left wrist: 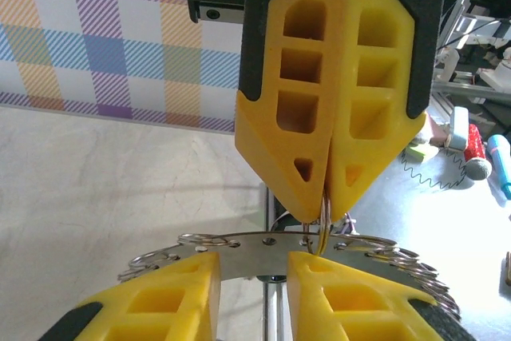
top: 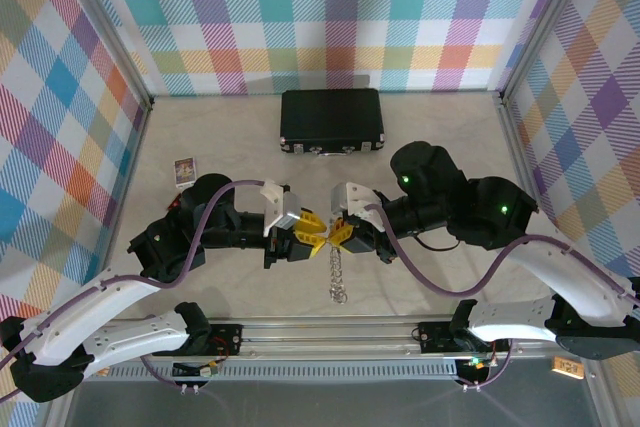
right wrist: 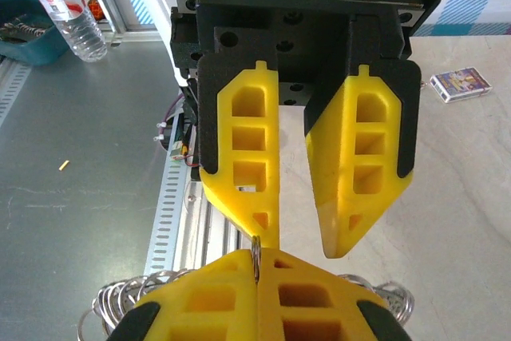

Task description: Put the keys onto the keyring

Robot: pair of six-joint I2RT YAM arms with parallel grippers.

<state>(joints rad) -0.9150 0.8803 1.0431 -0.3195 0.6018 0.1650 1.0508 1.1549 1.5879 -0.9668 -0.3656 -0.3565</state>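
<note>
Got the right hand (left wrist: 322,207) pinched shut on the keyring (right wrist: 255,245) above the worktop (top: 450,137), left hand (right wrist: 302,241) spread apart, tip-to-tip with it. Got the keyring's metal loops dangling right underneath, chain-style.

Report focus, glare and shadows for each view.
Top external: even light, all sharp, the metal loops tiny, soft shadows under the arms. Left wrist: right gripper crisp, clutter behind it soft. Right wrist: left gripper crisp, pale sheen on the grey bench.
</note>
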